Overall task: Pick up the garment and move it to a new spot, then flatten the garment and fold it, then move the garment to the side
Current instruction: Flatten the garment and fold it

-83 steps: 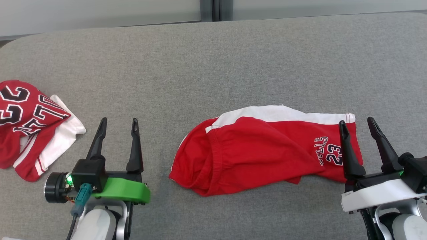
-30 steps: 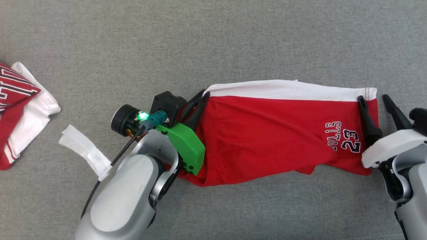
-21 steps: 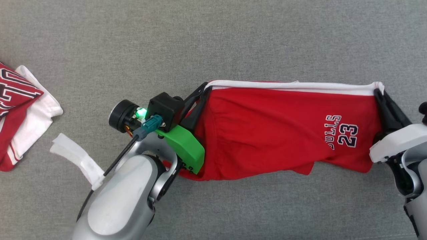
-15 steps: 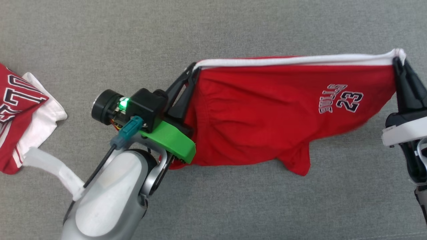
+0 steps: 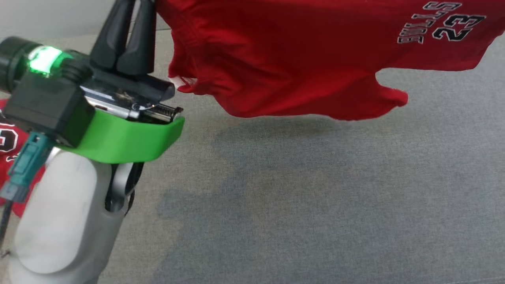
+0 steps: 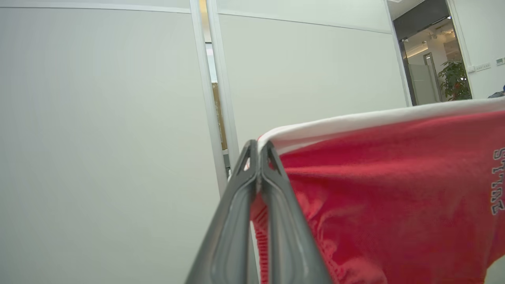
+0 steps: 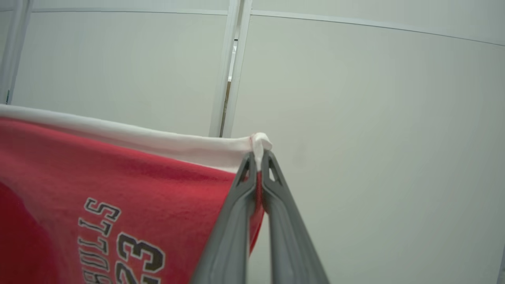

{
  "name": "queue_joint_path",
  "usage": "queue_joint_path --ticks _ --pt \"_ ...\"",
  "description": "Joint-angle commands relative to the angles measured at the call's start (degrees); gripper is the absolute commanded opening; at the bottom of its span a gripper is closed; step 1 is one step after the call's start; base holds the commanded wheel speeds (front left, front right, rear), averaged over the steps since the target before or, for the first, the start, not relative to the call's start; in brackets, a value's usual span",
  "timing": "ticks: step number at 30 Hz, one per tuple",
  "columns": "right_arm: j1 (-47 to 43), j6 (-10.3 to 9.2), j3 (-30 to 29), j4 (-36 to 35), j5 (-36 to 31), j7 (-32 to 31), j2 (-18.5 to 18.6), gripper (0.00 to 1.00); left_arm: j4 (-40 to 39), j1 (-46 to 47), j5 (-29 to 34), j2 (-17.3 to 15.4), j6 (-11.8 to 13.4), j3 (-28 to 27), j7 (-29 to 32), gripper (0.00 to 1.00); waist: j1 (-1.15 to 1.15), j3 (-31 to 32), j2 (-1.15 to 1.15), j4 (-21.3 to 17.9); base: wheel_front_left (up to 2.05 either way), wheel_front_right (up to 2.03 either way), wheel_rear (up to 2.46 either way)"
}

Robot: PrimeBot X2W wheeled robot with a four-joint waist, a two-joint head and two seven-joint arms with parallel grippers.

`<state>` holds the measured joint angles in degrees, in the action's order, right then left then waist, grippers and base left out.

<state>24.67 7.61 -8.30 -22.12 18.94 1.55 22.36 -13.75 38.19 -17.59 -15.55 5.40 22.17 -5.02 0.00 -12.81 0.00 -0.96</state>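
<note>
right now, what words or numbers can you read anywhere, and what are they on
"BULLS": dark letters outlined white, on the red fabric shorts with a white band.
"23": beside that word, same shorts.
On the second red garment at the left edge: a scrap of print, too hidden to read.

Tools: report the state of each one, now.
Left tool: closed, holding the shorts by a top corner.
Right tool: closed, holding the shorts by the other top corner.

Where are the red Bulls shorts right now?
The red shorts hang above the grey table across the top of the head view, stretched between the left gripper and right gripper, each shut on one end of the white band.
</note>
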Motion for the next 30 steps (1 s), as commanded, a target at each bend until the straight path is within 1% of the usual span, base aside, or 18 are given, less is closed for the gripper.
queue_joint_path --ticks 1,4,9,13,15,17,20,24,28,30 --pt "1.26 -0.21 -0.37 -0.37 0.20 -1.17 0.10 0.00 -0.26 1.62 -0.24 -0.82 0.48 -1.04 0.33 0.00 0.00 1.94 0.00 -0.15 0.00 0.00 0.00" --pt "3.86 -0.21 0.44 -0.80 1.18 -3.58 0.43 0.00 -0.29 4.12 -0.92 -0.91 -0.14 -1.58 1.28 0.00 0.00 2.40 0.00 -0.04 0.00 0.00 0.00" --pt "7.96 -0.19 2.54 2.19 3.38 -5.68 0.72 0.00 2.64 7.66 -2.31 -0.26 -1.59 -0.95 2.76 0.00 0.00 1.30 0.00 -0.26 0.00 0.00 0.00" --pt "13.77 -0.19 4.93 7.34 5.65 -6.47 1.16 0.00 9.17 12.60 -4.03 1.14 -3.24 -1.00 3.13 0.00 0.00 -2.01 0.00 -0.90 0.00 0.00 0.00" --pt "17.85 -0.18 6.77 10.98 6.91 -6.09 1.20 0.00 14.28 15.77 -5.21 2.30 -4.34 -1.11 2.23 0.00 0.00 -4.17 0.00 -1.23 0.00 0.00 0.00" --pt "22.78 -0.18 8.49 15.30 7.82 -5.47 1.23 0.00 20.18 20.06 -5.65 3.69 -5.43 -1.29 0.42 0.00 0.00 -6.58 0.00 -1.49 0.00 0.00 0.00" --pt "31.93 -0.17 11.71 23.14 8.73 -3.71 0.78 0.00 31.37 27.15 -6.31 6.17 -7.06 -1.88 -3.87 0.00 0.00 -9.97 0.00 -1.99 0.00 0.00 0.00" --pt "43.39 -0.17 15.41 35.82 9.63 0.66 -1.72 0.00 46.52 36.12 -8.24 8.81 -8.54 -4.14 -8.26 0.00 0.00 -12.10 0.00 -3.34 0.00 0.00 0.00" --pt "51.95 -0.17 18.61 49.17 10.39 6.57 -5.67 0.00 58.12 41.66 -8.11 10.23 -8.66 -5.87 -10.01 0.00 0.00 -11.92 0.00 -4.76 0.00 0.00 0.00" --pt "54.43 -0.17 20.47 54.95 11.20 9.13 -7.99 0.00 61.78 42.80 -7.58 10.41 -7.92 -7.33 -10.20 0.00 0.00 -11.93 0.00 -5.44 0.00 0.00 0.00"
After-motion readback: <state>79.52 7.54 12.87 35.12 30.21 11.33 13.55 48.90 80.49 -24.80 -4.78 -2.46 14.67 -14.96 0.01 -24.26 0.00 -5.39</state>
